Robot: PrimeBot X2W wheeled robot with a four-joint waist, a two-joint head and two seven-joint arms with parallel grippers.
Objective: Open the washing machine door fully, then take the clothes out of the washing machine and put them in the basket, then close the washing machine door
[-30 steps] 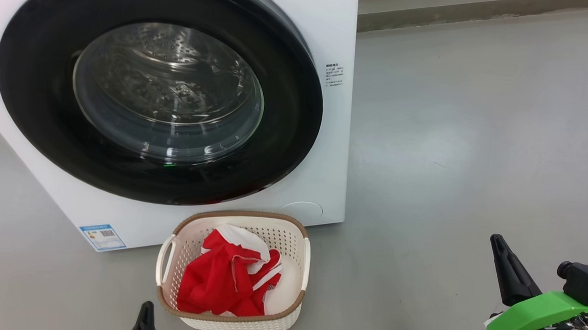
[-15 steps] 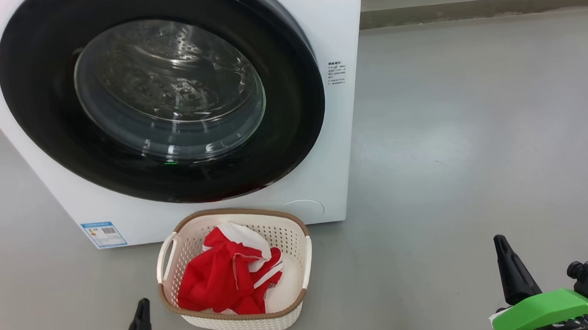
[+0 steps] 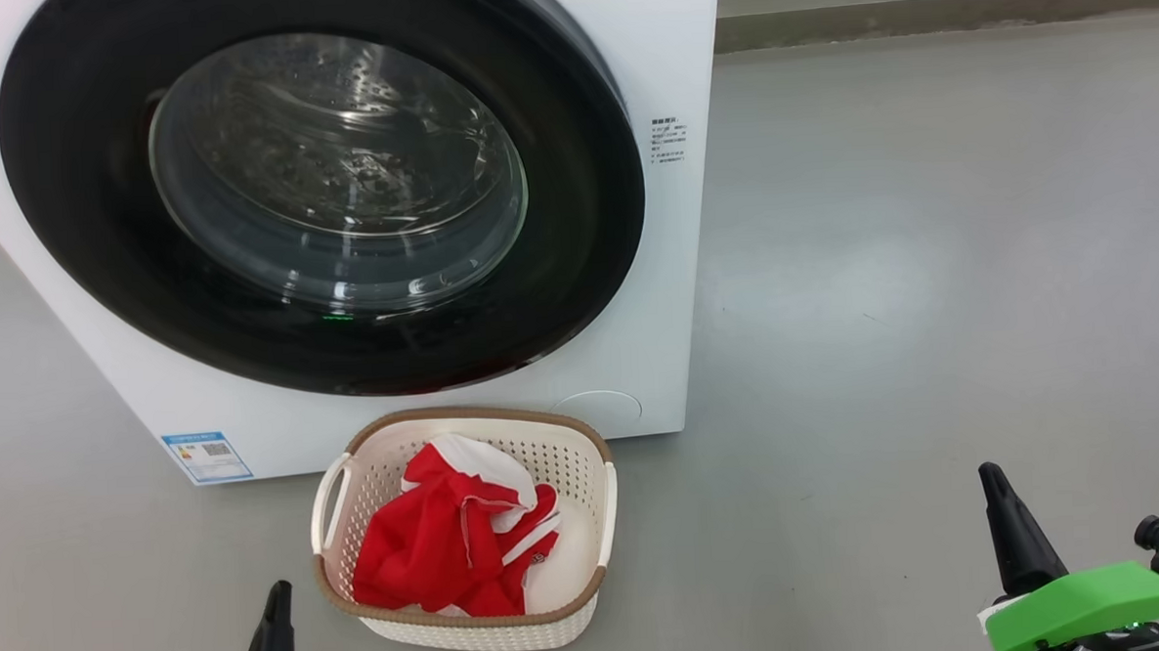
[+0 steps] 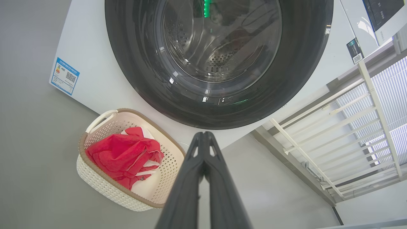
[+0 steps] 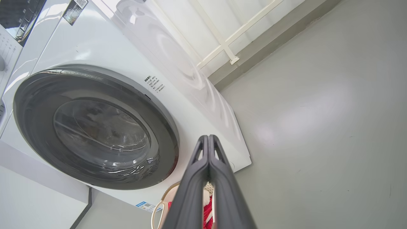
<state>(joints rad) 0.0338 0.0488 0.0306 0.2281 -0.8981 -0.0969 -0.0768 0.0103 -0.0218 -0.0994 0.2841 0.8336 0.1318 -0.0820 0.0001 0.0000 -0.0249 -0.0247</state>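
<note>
Garments, bright red fabric with white trim (image 3: 423, 557), lay in the cream perforated plastic basket (image 3: 476, 635) before the white front-loading washing machine (image 3: 656, 293), its round black-rimmed glass door (image 3: 575, 218) shut. Left hand (image 4: 203, 136) and right hand (image 5: 208, 138) were closed, empty. Garments judged light, limp; best pinched at a raised fold.

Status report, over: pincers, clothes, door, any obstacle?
Left pincer shut, empty; right pincer shut, empty. Clothes in basket; washing machine door closed. Nothing blocking door or basket.
</note>
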